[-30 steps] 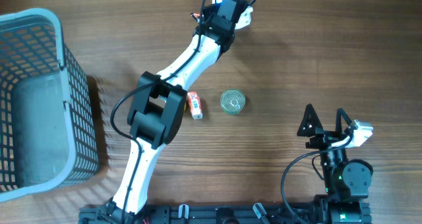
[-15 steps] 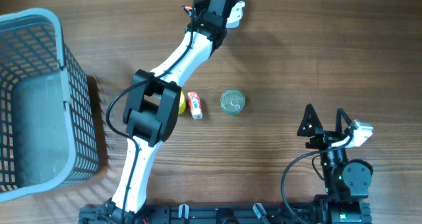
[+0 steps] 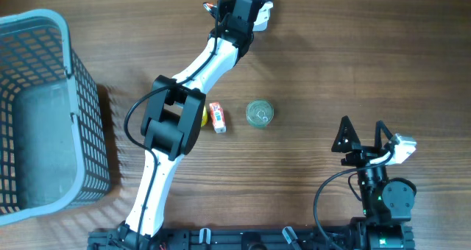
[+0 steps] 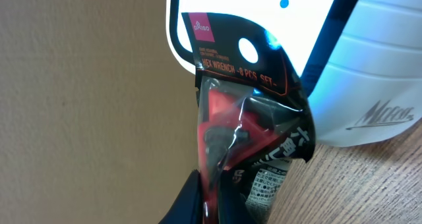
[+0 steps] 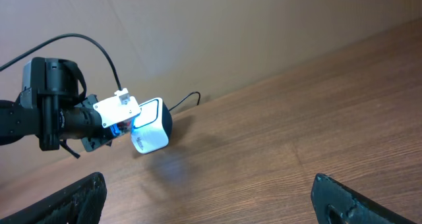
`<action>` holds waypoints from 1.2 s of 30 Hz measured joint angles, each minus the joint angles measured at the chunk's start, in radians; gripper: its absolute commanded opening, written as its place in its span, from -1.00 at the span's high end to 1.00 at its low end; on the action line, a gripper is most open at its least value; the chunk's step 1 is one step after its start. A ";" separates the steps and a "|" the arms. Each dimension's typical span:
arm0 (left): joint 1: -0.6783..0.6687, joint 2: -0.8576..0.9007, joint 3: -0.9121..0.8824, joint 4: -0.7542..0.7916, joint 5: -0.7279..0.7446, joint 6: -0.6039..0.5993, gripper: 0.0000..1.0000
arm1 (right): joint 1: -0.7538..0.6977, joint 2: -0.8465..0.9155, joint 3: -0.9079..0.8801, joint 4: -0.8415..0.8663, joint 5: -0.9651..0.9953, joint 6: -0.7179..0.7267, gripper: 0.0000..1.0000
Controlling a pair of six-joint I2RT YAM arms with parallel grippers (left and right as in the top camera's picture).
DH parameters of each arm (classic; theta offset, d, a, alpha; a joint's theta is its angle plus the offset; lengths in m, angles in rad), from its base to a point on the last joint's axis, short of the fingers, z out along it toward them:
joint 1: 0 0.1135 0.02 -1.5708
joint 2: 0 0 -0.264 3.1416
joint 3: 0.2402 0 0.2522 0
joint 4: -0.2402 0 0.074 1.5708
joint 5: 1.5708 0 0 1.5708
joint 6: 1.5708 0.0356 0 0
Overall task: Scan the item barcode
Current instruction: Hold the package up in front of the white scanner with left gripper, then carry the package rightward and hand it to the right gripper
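A red and black hex wrench packet point(image 4: 247, 118) is pinched edge-on in my left gripper point(image 4: 212, 201), which is shut on its lower part. The packet's top is held against the lit window point(image 4: 264, 16) of the white barcode scanner point(image 4: 372, 85). From overhead, the left gripper point(image 3: 246, 6) is stretched to the table's far edge beside the scanner point(image 3: 263, 13). The right wrist view shows the scanner point(image 5: 148, 135) glowing blue next to the left gripper point(image 5: 109, 112). My right gripper point(image 3: 362, 136) is open and holds nothing near the front right; its dark fingers point(image 5: 76, 201) frame bare wood.
A grey-blue mesh basket point(image 3: 73, 95) fills the left side. A round tin can point(image 3: 259, 112) and a small red and white box point(image 3: 217, 116) lie mid-table, with a yellow item point(image 3: 203, 115) half hidden under the left arm's elbow.
The left gripper with the packet shifted slightly left and farther back toward the scanner, and is still moving slowly. The right arm has not moved.
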 measured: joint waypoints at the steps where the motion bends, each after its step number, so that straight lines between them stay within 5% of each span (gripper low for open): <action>1: 0.000 0.000 0.000 0.002 -0.002 0.006 0.92 | 0.000 0.000 0.000 0.000 0.000 0.000 -1.00; 13: -0.010 0.004 0.000 0.077 -0.086 0.168 0.92 | 0.000 0.000 0.000 0.000 0.000 0.000 -1.00; 20: -0.043 -0.059 0.000 0.087 -0.098 0.103 0.92 | 0.000 0.000 0.000 0.000 0.000 0.000 -1.00; 26: -0.176 -0.195 0.007 -0.077 -0.097 -0.208 0.92 | 0.000 0.000 0.000 0.000 0.000 0.000 -1.00; 29: -0.247 -0.210 0.014 -0.327 -0.036 -0.521 0.92 | 0.000 0.000 0.000 0.000 0.000 0.000 -1.00; 31: -0.269 -0.220 0.014 -0.480 0.107 -0.760 0.92 | 0.000 0.000 0.000 0.000 0.000 0.000 -1.00; 36: -0.277 -0.267 0.014 -0.603 0.431 -1.029 0.92 | 0.000 0.000 0.000 0.001 -0.001 0.003 -1.00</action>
